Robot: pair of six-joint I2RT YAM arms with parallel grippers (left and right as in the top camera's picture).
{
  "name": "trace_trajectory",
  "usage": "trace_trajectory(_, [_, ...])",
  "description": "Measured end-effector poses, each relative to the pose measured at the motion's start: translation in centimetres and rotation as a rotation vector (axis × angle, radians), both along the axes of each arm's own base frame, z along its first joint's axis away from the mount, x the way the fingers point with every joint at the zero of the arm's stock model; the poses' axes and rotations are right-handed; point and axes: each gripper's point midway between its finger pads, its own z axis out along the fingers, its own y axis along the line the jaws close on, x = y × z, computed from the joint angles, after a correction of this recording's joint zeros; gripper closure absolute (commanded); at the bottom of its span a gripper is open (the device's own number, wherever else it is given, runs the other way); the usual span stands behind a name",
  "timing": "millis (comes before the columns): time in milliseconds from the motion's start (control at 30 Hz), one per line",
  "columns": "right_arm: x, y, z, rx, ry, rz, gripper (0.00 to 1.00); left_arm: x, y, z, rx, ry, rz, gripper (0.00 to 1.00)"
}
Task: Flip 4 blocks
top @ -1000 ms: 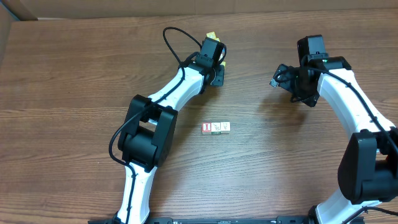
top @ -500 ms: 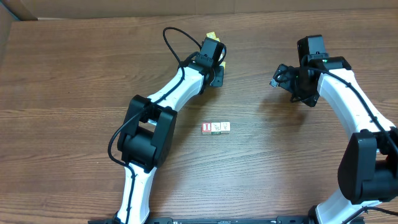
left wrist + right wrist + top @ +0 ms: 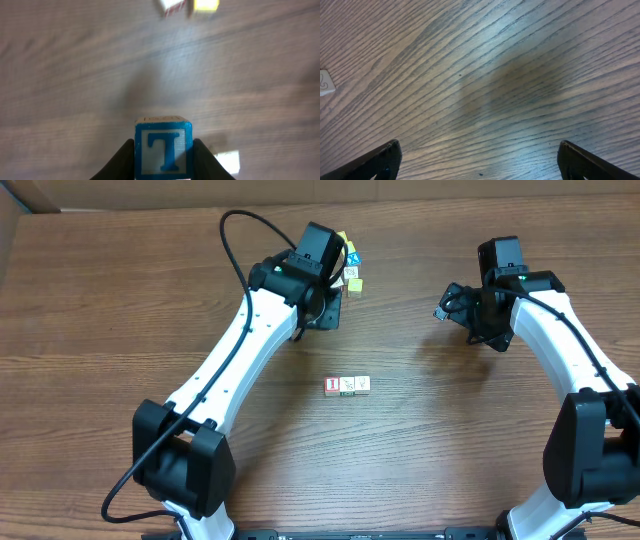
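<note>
My left gripper (image 3: 163,167) is shut on a block (image 3: 163,148) whose white face carries a blue-framed blue T. It hangs above the wood and casts a shadow. From overhead this block (image 3: 352,256) is hidden under the left gripper (image 3: 347,259). Three blocks (image 3: 347,385) lie in a tight row at the table's centre, the left one red-framed. My right gripper (image 3: 480,165) is open over bare wood, seen overhead at the right gripper (image 3: 447,310). Both its fingers (image 3: 382,160) are far apart with nothing between them.
A white cube (image 3: 351,273) and a yellow-topped cube (image 3: 355,282) sit just below a blue block on the table, and another yellow cube (image 3: 341,237) lies behind it. Two blurred cubes (image 3: 172,6) show at the left wrist view's top edge. A white corner (image 3: 325,82) peeks in at the right wrist view's left edge.
The left arm has swung out to the left and pulled its gripper back and up with the T block. The cubes under it are now uncovered. The right arm has not moved.
</note>
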Motion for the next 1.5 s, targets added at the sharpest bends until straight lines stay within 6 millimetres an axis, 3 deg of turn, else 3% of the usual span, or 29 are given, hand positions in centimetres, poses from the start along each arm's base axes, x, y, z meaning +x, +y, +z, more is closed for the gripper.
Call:
trace_trajectory(67, [0.0,0.0,0.0,0.0,0.0,0.0,0.0,-0.8,0.4,-0.9,0.019,0.045,0.006,0.68])
trace_trajectory(200, [0.0,0.0,0.0,0.0,0.0,-0.001,0.0,-1.5,0.7,-3.1,0.052,0.114,0.013,0.45])
trace_trajectory(300, [0.0,0.0,0.0,0.001,0.0,0.0,0.0,-1.7,0.8,-4.5,0.066,0.149,0.024,0.43])
trace_trajectory(367, [0.0,0.0,0.0,0.0,-0.001,0.0,0.0,-1.8,0.9,-4.9,0.071,0.161,0.026,0.45])
trace_trajectory(467, [0.0,0.0,0.0,0.0,-0.001,0.0,0.0,-1.8,1.1,-5.0,0.072,0.169,0.037,0.62])
trace_trajectory(567, [0.0,0.0,0.0,0.0,0.0,0.0,0.0,-2.4,2.5,-5.1,0.089,0.209,0.061,0.71])
trace_trajectory(667, [0.0,0.0,0.0,0.0,0.0,0.0,0.0,-3.0,4.5,-5.2,0.1,0.259,0.12,0.96])
trace_trajectory(867, [0.0,0.0,0.0,0.0,0.0,0.0,0.0,-4.2,9.7,-5.2,0.114,0.367,0.25,0.96])
trace_trajectory(967, [0.0,0.0,0.0,0.0,0.0,0.0,0.0,-5.2,11.2,-5.2,0.123,0.421,0.287,0.96])
trace_trajectory(1067, [0.0,0.0,0.0,0.0,-0.001,0.0,0.0,-6.4,11.5,-5.8,0.133,0.466,0.289,0.96])
trace_trajectory(1267, [0.0,0.0,0.0,0.0,0.0,0.0,0.0,-8.4,11.6,-9.2,0.141,0.523,0.295,0.96])
trace_trajectory(1500, [0.0,0.0,0.0,0.0,0.0,-0.001,0.0,-8.5,10.9,-12.1,0.089,0.499,0.308,0.96])
